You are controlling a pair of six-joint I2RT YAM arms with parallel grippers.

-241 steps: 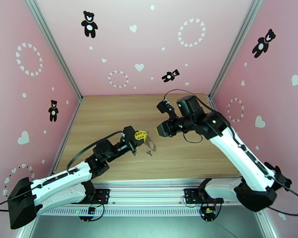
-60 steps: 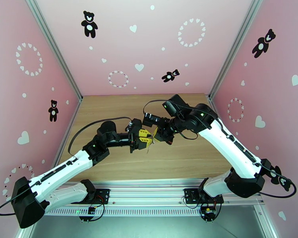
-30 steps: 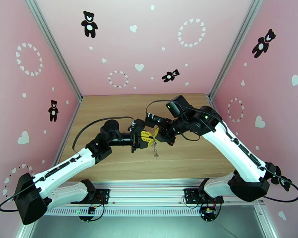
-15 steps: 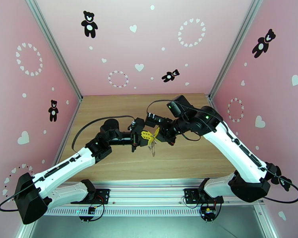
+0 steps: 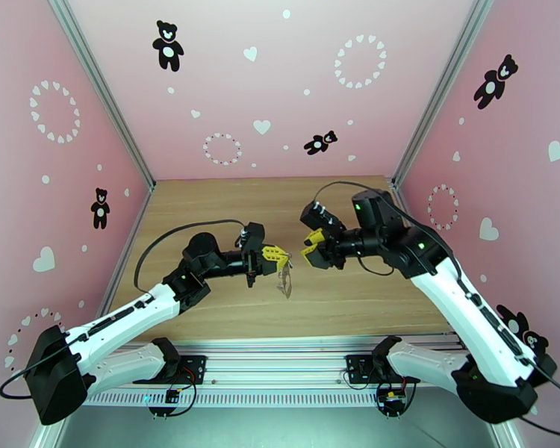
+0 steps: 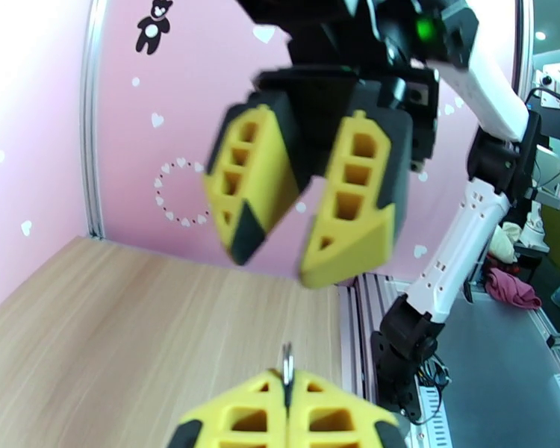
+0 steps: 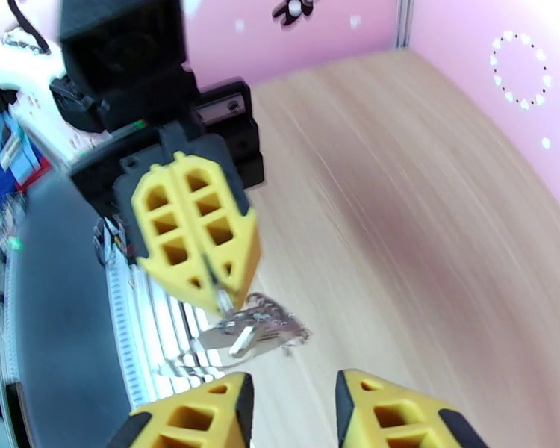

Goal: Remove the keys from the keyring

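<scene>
Wooden table (image 5: 205, 203) between pink walls: left gripper (image 5: 284, 257), fingers clamped on the dangling keyring (image 5: 284, 281); right gripper (image 5: 308, 246) close beside, fingers apart, holding nothing.

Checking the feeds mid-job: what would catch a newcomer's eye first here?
The left gripper hovers above the middle of the wooden table, shut on the keyring, which dangles beneath its yellow fingers as a small metal bunch. Facing it across a small gap, the right gripper stands open, holding nothing.
</scene>
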